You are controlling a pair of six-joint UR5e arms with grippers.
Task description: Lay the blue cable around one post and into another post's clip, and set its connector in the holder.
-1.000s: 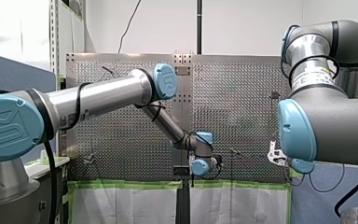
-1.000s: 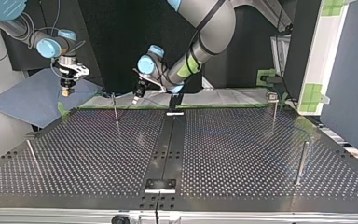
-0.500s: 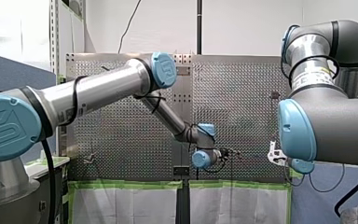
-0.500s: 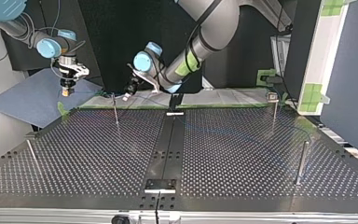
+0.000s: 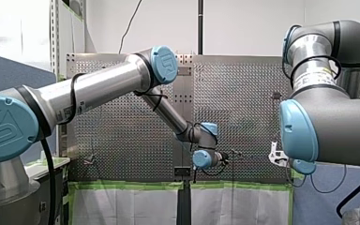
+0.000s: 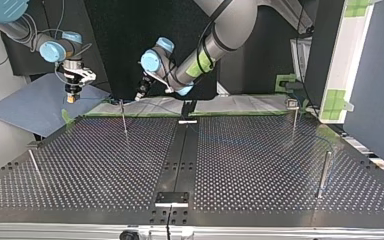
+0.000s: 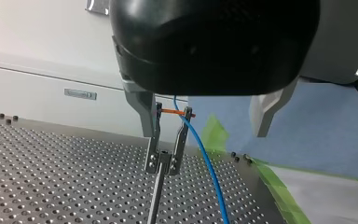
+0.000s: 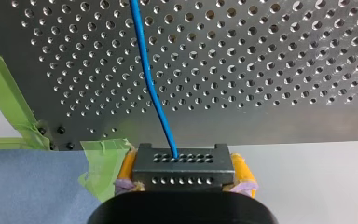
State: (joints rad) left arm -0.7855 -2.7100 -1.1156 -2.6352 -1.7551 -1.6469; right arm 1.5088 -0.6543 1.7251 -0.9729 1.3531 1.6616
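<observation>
The blue cable (image 8: 154, 98) runs from a black connector block (image 8: 182, 167) out over the perforated table (image 8: 270, 84). My right gripper (image 8: 182, 183) is shut on that block with its yellow pads. It hangs off the table's corner at the top view's left (image 6: 70, 98). In the left wrist view my left gripper (image 7: 205, 133) is open, with its fingers (image 7: 145, 114) on either side of a thin post's forked clip (image 7: 167, 151). The cable (image 7: 205, 158) passes just beside one prong of the clip. I cannot tell whether it sits inside the clip.
Other thin posts stand on the table: one (image 6: 34, 167) at the top view's left, a thick one (image 6: 324, 172) at the right and one with a small head (image 6: 294, 117) at the far right. Green tape (image 8: 4, 98) edges the table; a blue mat (image 6: 35, 107) lies beyond.
My left arm's wrist has swung toward the top view's left and risen a little, bringing its open gripper over the clip post. My right arm has held still.
</observation>
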